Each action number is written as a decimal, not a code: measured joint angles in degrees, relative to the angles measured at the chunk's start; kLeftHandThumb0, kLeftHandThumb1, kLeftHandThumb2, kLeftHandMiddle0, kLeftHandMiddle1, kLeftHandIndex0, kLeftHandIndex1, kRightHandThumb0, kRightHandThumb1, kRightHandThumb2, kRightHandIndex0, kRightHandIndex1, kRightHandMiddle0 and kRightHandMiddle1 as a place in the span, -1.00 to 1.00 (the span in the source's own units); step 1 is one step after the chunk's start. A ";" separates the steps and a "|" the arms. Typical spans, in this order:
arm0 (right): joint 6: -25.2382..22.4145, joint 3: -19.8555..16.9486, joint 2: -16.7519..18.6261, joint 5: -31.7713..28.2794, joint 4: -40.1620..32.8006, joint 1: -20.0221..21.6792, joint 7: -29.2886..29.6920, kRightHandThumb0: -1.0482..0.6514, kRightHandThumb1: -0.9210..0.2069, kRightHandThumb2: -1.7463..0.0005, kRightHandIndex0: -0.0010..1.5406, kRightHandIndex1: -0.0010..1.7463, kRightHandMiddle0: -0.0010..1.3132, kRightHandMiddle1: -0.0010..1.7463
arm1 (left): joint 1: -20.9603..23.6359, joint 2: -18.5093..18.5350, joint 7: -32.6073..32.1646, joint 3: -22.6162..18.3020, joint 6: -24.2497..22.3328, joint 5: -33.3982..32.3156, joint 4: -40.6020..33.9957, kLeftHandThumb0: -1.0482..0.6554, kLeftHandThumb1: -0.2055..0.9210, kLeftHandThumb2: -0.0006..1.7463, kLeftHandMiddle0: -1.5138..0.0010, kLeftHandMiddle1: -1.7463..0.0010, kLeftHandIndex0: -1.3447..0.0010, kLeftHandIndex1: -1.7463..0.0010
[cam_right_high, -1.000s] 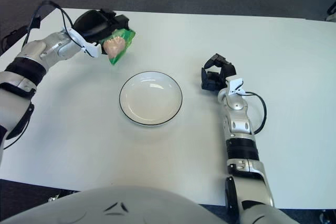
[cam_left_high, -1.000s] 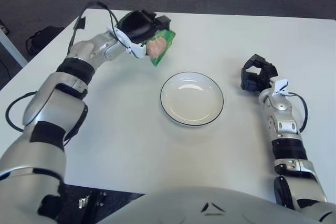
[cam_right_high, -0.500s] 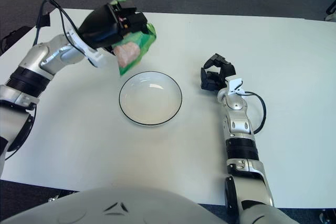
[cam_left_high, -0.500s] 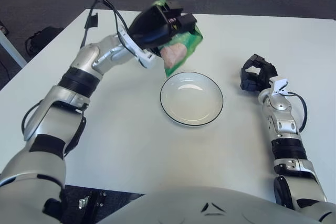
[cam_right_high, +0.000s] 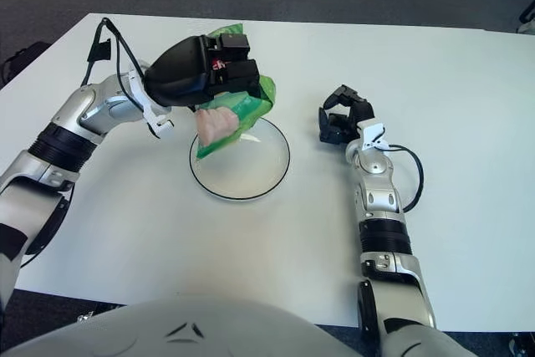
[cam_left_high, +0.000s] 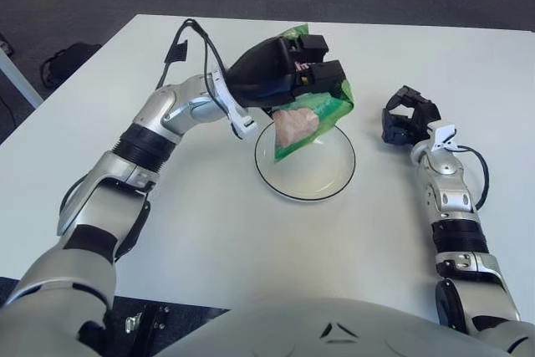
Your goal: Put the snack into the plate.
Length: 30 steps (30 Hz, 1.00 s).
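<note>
A green snack bag [cam_left_high: 305, 121] with a pink picture on it hangs in the air over the left part of the white, dark-rimmed plate [cam_left_high: 322, 181]. My left hand [cam_left_high: 288, 73] is shut on the bag's middle, above the plate's far left rim. The bag's lower corner points down toward the plate's left side; whether it touches the plate I cannot tell. My right hand [cam_left_high: 405, 121] shows to the right of the plate with its fingers curled, holding nothing.
The white table [cam_left_high: 209, 232] carries only the plate. Its left edge drops to dark carpet, where a black object [cam_left_high: 63, 60] lies. A cable [cam_left_high: 188, 35] loops off my left forearm.
My left hand has carried the snack bag rightward and toward me, from the table's far left to above the plate. The right arm has not moved.
</note>
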State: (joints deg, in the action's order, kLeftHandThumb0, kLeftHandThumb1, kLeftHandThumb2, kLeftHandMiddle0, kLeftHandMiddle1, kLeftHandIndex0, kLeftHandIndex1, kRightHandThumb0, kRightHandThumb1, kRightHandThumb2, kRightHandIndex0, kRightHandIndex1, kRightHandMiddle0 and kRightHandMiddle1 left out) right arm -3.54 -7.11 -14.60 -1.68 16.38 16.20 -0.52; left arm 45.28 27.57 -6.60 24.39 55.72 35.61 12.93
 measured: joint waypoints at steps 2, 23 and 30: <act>0.05 -0.09 0.02 0.00 1.07 0.68 0.01 -0.33 0.04 -0.49 0.66 1.00 -0.08 1.00 | -1.16 -0.45 1.24 -0.03 -0.11 -0.44 -1.29 0.23 -0.50 0.83 -0.06 -0.99 0.18 -1.00; 5.49 -0.78 0.40 0.32 5.73 1.52 0.05 -0.34 0.09 -0.53 0.69 1.00 -0.05 1.00 | -5.05 -2.86 8.78 1.26 -0.33 12.10 -5.75 0.23 -0.11 0.54 0.25 -0.98 0.31 -1.00; 5.31 -0.29 0.27 0.33 4.58 0.80 -0.11 -0.33 0.07 -0.51 0.69 1.00 -0.06 1.00 | -6.04 -1.69 13.51 4.75 0.09 13.30 -4.24 0.65 0.11 0.35 0.33 -1.00 0.90 -0.31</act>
State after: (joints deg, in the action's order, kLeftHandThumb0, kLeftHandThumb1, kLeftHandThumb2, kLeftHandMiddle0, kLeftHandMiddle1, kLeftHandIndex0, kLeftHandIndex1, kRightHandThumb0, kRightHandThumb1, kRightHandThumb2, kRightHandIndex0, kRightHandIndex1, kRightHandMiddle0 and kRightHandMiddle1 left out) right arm 1.78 -7.41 -14.33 -1.34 20.96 17.00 -0.63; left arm 39.24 25.89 6.90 29.14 55.82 48.91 8.69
